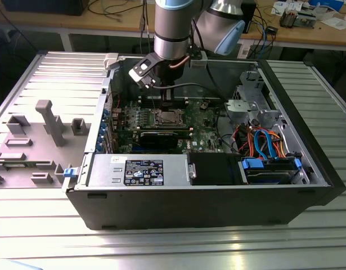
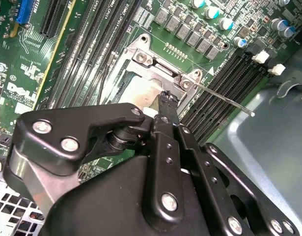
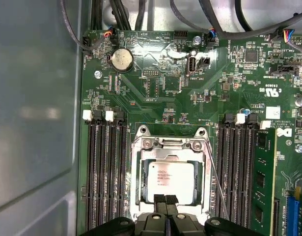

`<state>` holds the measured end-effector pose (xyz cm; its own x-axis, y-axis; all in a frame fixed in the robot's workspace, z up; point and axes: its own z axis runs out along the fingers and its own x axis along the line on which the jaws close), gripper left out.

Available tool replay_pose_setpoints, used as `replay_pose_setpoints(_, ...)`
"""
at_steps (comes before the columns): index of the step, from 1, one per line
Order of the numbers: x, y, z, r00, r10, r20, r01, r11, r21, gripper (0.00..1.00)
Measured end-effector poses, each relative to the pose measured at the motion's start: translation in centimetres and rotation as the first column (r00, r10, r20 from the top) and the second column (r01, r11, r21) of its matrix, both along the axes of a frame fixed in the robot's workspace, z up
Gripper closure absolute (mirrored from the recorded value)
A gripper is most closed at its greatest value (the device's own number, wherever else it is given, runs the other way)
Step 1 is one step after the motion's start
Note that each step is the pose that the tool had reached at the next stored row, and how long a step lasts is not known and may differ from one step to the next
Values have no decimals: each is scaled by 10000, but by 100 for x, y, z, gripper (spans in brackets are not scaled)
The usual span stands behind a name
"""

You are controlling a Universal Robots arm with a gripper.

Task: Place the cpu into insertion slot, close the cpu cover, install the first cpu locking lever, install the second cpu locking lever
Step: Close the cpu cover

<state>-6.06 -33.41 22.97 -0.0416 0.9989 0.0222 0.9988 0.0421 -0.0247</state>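
The cpu point(image 3: 171, 181) lies flat in the insertion slot point(image 3: 205, 169) on the green board, silver top up. The cpu cover point(image 3: 141, 173) lies down around it as a silver frame. My gripper point(image 3: 165, 199) is shut, its two black fingertips point(image 2: 168, 100) pressed together at the cover's edge with nothing between them. A thin wire locking lever point(image 2: 224, 101) sticks out from the socket's corner over the memory slots; it also shows as a slanted rod point(image 3: 215, 186) beside the socket. In the exterior view the gripper point(image 1: 165, 104) hangs just above the socket point(image 1: 167, 117) inside the open case.
Long black memory slots point(image 3: 105, 172) flank the socket on both sides. A black graphics card point(image 1: 161, 136) lies in front of the socket. The grey case wall point(image 3: 38, 98) stands close by. Cables point(image 1: 263, 140) and a drive cage point(image 1: 248, 104) fill the exterior view's right.
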Motion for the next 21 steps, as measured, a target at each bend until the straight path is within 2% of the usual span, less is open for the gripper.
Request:
replay_pose_setpoints(7, 0, 0, 106, 10000, 0, 0, 0, 10000, -1, 89)
replay_pose_setpoints(13, 0, 0, 249, 10000, 0, 0, 0, 10000, -1, 89)
replay_pose_setpoints(18, 0, 0, 315, 10000, 0, 0, 0, 10000, -2, 89)
replay_pose_setpoints(21, 0, 0, 325, 10000, 0, 2, 0, 10000, 2, 89)
